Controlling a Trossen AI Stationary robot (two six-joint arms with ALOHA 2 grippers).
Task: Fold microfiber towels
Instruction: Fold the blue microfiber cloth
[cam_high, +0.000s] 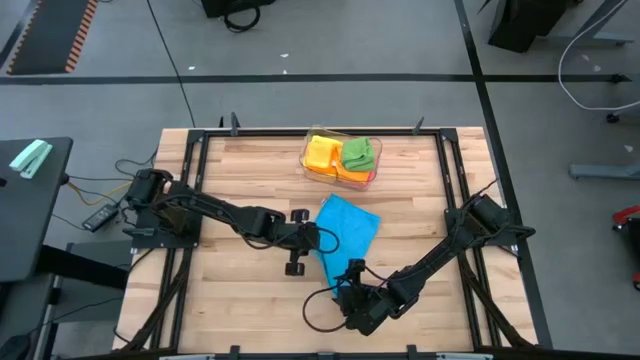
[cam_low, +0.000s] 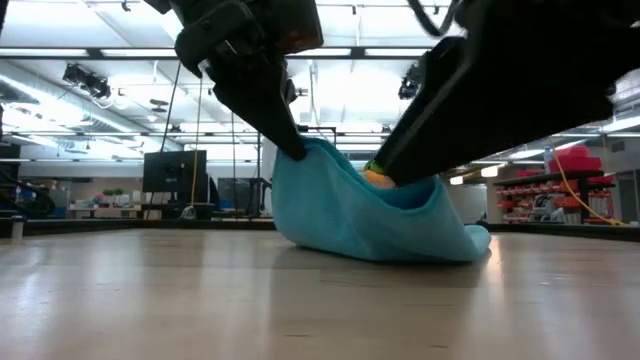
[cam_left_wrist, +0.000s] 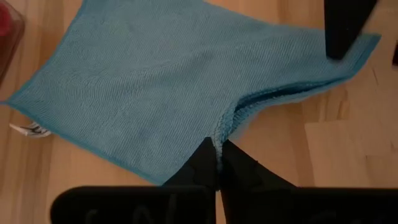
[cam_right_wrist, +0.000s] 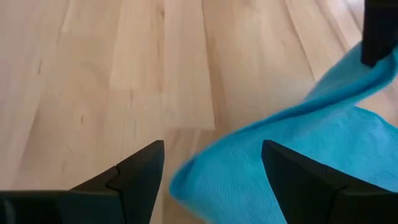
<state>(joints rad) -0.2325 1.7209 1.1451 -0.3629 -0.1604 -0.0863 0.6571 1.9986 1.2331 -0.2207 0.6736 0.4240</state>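
Observation:
A blue microfiber towel (cam_high: 350, 228) lies partly folded at the middle of the table, with one edge raised. My left gripper (cam_left_wrist: 217, 163) comes from the table's left and is shut on that raised edge. My right gripper (cam_right_wrist: 212, 148) stands open at the towel's near corner (cam_right_wrist: 208, 183), which lies between its two fingers. In the low view the towel (cam_low: 370, 215) rises to a peak under my left gripper (cam_low: 292, 148) and rests on the table along its lower part. Yellow, green and orange towels sit in a clear tray (cam_high: 372, 180) at the far edge. My left gripper pinches a bunched bit of the towel's edge (cam_left_wrist: 222, 127) between its two fingertips, slanting down from the table's left. That part (cam_low: 308, 152) is lifted off the table. The cloth slopes down from it, and the rest lies on the wood. My right gripper: whether its open fingers touch the towel I cannot tell.
The tray's towels are yellow (cam_high: 322, 153), green (cam_high: 357, 152) and orange (cam_high: 352, 176). Black frame rails (cam_high: 195, 190) run along the table's sides. A black cable (cam_high: 318, 300) loops near my right arm. Bare wood (cam_high: 230, 290) lies at the near left.

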